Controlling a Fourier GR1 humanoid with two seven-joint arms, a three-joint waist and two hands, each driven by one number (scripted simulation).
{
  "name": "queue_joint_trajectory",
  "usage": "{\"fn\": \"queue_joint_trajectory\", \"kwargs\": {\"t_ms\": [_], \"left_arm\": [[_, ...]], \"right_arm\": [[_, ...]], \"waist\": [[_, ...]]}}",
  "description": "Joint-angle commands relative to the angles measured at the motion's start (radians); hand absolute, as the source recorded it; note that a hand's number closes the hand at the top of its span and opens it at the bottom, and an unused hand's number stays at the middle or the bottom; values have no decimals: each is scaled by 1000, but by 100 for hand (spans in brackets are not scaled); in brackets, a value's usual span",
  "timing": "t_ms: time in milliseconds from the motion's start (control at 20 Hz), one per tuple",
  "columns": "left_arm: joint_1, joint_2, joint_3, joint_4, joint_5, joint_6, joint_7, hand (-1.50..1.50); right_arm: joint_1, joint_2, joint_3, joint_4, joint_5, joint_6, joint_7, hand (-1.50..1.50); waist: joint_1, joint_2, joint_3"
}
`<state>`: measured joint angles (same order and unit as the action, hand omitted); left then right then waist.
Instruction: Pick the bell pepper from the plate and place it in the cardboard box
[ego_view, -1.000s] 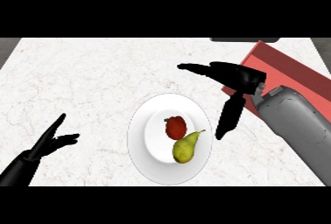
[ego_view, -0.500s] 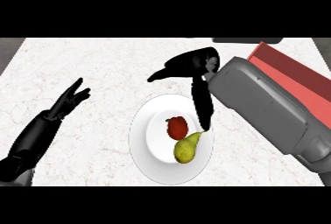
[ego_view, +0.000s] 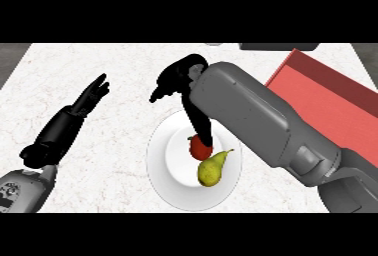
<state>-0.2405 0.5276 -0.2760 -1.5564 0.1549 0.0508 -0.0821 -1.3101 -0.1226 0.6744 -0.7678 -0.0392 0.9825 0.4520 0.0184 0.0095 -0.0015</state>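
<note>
A red bell pepper (ego_view: 197, 149) lies on a white plate (ego_view: 169, 186) at the counter's middle, touching a yellow-green pear (ego_view: 211, 171) just below it. My right hand (ego_view: 182, 77) hangs over the plate's far rim. Its long straight thumb reaches down onto the pepper's top and hides part of it, while the fingers stick out to the left. The grey right forearm crosses the plate's right side. The box (ego_view: 328, 97), red with a raised rim, lies at the right edge. My left hand (ego_view: 91, 95) is open at the left, fingers pointing up.
The white marbled counter (ego_view: 103, 60) stretches around the plate. A dark object (ego_view: 277, 46) sits at the far edge beyond the box. My right forearm fills the space between the plate and the box.
My right hand has swung left and down over the plate until its thumb reaches the pepper. The left arm rose and shifted right, hand still open.
</note>
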Motion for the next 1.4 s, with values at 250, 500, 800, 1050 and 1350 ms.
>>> {"fn": "queue_joint_trajectory", "kwargs": {"t_ms": [250, 500, 800, 1050, 1350], "left_arm": [[34, -15, 34, 7, -27, -50, -29, 0], [15, -74, 19, -9, -67, -22, 20, 0], [-19, -76, 71, 44, -72, -75, -3, 0], [-35, -126, 56, 36, -113, -45, 22, 0], [55, -84, 115, 58, -102, -127, -78, 0]], "right_arm": [[0, 82, -11, 84, 100, 53, 22, -150], [25, 95, 5, 85, 217, -23, -43, -150], [57, 122, 29, 103, 258, -36, -58, -150], [105, 103, 94, 149, 397, -57, -191, -150], [143, 122, 80, 152, 423, -64, -199, -150]], "waist": [[-1, -7, 1], [-1, -5, 1], [1, -5, 1], [-4, -4, 2], [-1, -6, 1]]}}
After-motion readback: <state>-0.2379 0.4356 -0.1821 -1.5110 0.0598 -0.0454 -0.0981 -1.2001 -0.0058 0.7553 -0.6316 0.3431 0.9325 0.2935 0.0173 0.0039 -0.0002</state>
